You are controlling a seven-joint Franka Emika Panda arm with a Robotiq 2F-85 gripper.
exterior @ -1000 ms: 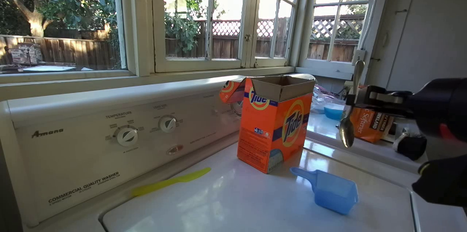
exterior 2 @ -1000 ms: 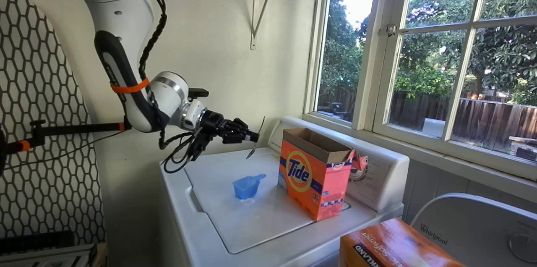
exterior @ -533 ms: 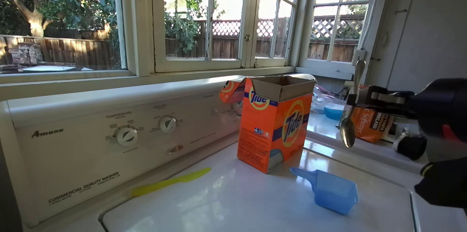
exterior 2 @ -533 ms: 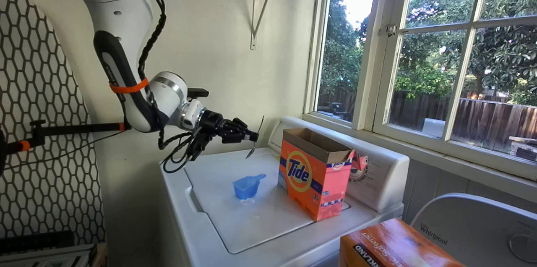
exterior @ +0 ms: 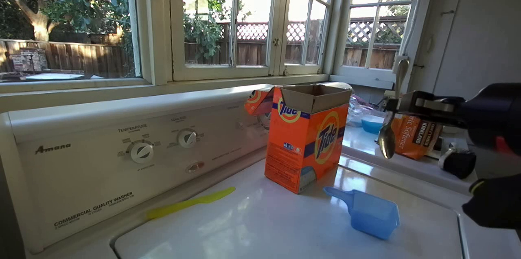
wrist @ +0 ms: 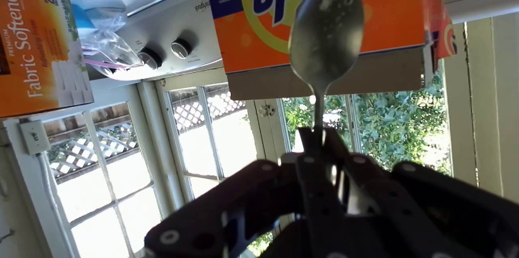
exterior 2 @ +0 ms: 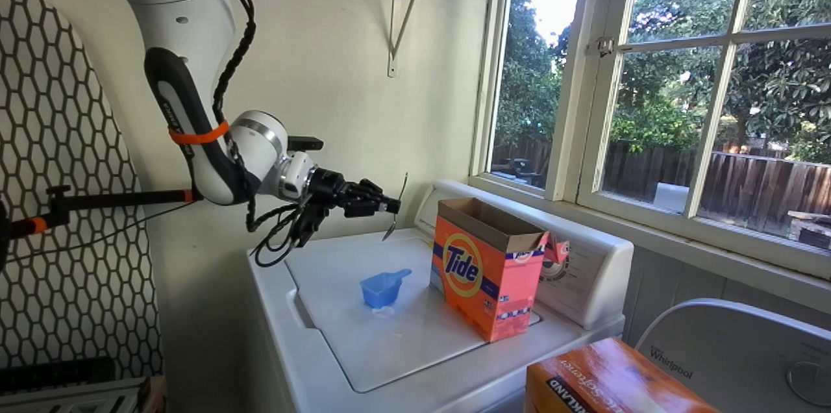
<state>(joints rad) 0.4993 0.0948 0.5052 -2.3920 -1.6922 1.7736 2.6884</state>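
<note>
One pincer (wrist: 319, 138), apparently closed, grips a spoon (wrist: 327, 31).

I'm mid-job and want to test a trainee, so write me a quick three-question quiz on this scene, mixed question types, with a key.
1. What do the jaws hold?
2. True or false: the Tide box stands upright on the washer, its top open.
3. Multiple choice: the blue scoop is (a) inside the Tide box, (b) between the jaws, (c) on the washer.

Key:
1. A metal spoon, bowl downward.
2. True.
3. (c).
</note>
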